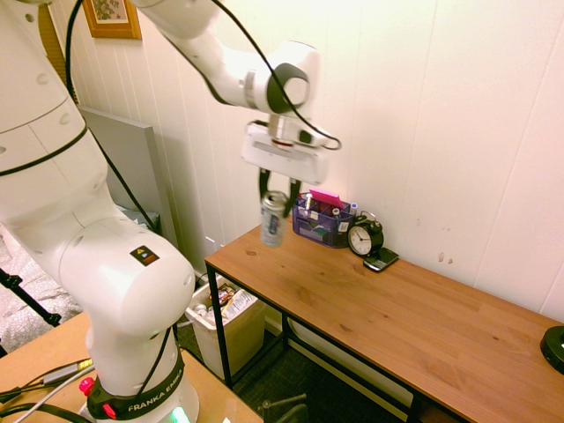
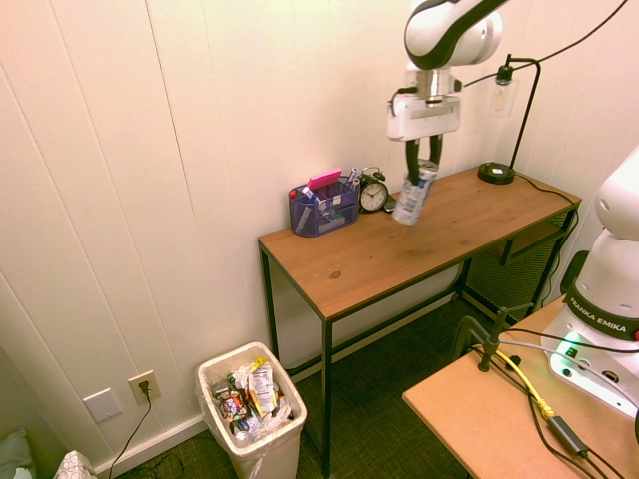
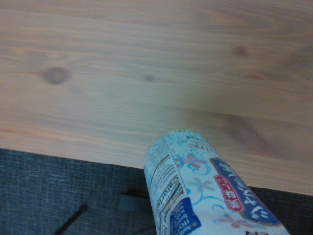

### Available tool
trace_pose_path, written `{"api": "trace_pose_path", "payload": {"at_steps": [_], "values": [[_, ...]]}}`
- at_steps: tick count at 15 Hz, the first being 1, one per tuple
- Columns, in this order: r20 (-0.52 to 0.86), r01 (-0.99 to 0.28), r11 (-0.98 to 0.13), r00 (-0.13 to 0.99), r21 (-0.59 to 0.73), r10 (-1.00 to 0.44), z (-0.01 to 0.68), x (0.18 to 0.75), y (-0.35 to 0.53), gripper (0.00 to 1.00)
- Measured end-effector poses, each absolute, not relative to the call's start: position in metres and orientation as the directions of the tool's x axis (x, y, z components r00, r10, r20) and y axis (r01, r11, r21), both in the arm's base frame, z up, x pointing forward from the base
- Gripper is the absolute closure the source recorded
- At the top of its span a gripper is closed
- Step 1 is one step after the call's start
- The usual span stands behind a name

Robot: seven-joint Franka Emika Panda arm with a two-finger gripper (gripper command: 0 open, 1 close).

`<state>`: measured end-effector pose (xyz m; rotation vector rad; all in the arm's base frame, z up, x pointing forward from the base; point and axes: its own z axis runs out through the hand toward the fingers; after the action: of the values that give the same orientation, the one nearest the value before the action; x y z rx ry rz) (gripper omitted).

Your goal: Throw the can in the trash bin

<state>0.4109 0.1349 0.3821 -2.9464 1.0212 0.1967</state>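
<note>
Can (image 3: 210, 191), top cut off.Can (image 2: 410, 202) partly behind fingers (image 2: 412, 160).

We hold our arm (image 1: 238, 75) raised and bent, reaching out from its base. Our wrist (image 1: 286, 132) hangs above the surface (image 1: 379, 308), turned so the fingers (image 1: 294, 196) point down. They stand closed on the can (image 1: 273, 218), one finger to either side.
</note>
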Motion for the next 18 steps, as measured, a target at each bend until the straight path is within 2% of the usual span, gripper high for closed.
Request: {"api": "trace_pose_path", "payload": {"at_steps": [3,5,9,12,13,18], "values": [[-0.069,-0.627,-0.779,0.776,0.014,-0.627,0.355,0.401,0.251,1.00],[-0.064,-0.651,-0.758,0.755,0.048,-0.653,0.320,0.420,0.276,1.00],[-0.149,-0.641,-0.765,0.752,0.060,-0.642,0.257,0.467,0.328,1.00],[-0.138,-0.651,-0.756,0.744,0.076,-0.654,0.219,0.489,0.371,1.00],[-0.134,-0.652,-0.754,0.742,0.082,-0.656,0.209,0.492,0.380,0.00],[-0.148,-0.656,-0.748,0.734,0.094,-0.663,0.188,0.506,0.389,0.00]]}}
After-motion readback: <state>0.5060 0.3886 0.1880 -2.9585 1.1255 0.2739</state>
